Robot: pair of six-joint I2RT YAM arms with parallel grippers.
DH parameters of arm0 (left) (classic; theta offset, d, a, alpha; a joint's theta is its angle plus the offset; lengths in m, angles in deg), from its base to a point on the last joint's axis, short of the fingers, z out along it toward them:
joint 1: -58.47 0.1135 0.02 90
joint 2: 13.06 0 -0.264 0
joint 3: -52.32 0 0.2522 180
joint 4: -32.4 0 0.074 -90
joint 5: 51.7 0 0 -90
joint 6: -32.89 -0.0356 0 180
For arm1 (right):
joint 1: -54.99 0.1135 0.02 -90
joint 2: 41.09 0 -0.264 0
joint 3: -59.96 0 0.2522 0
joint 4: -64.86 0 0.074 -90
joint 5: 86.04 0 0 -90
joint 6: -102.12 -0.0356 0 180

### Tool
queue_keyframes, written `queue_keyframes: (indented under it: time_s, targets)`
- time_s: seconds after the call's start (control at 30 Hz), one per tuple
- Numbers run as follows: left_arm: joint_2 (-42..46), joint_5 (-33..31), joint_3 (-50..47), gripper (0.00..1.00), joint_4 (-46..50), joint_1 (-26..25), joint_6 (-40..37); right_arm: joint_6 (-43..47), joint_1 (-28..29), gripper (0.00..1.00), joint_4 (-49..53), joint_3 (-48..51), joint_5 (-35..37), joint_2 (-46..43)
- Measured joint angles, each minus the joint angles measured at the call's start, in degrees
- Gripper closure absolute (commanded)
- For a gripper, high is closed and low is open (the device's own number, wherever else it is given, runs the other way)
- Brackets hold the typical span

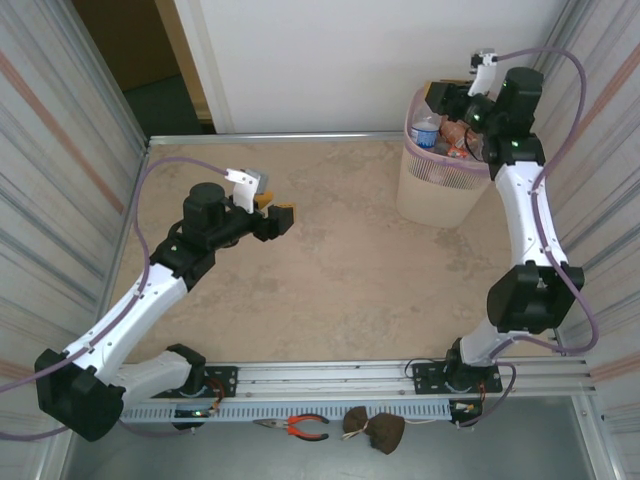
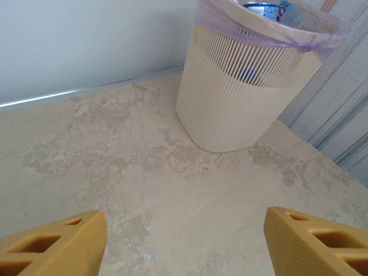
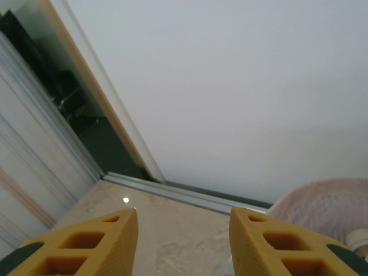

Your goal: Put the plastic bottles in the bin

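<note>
While the right gripper (image 1: 447, 100) hangs over the slatted bin (image 1: 440, 195), jaws apart and empty, plastic bottles (image 1: 428, 132) lie just below; left gripper (image 1: 278, 220) wide, empty, well apart.

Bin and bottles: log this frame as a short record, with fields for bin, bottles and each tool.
bin: tall cream slatted plastic waste basket, upright, far right table corner
bottles: several small plastic bottles inside the bin
left tool: open, empty, over beige marbled table, facing bin
right tool: open, empty, over bin
</note>
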Motion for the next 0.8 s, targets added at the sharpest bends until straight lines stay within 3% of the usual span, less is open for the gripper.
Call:
queue_keyframes:
  time_s: [0.2, 0.37, 0.63, 0.8]
  targets:
    - [0.0, -0.02, 0.0, 0.27, 0.09, 0.0, -0.02, 3.85, 2.36, 0.77, 10.14, -10.95, 3.06, 7.67]
    - [0.0, -0.02, 0.0, 0.27, 0.09, 0.0, -0.04, 7.3, 2.78, 0.82, 20.0, -18.12, 7.02, 12.33]
    - [-0.02, 0.0, 0.0, 0.27, 0.07, 0.0, -0.02, 11.43, 3.43, 0.84, 30.71, -18.93, 8.87, 12.44]
    - [-0.22, 0.0, 0.0, 0.27, 0.04, 0.0, -0.02, 13.0, 4.02, 0.84, 32.76, -13.33, 8.94, 9.42]
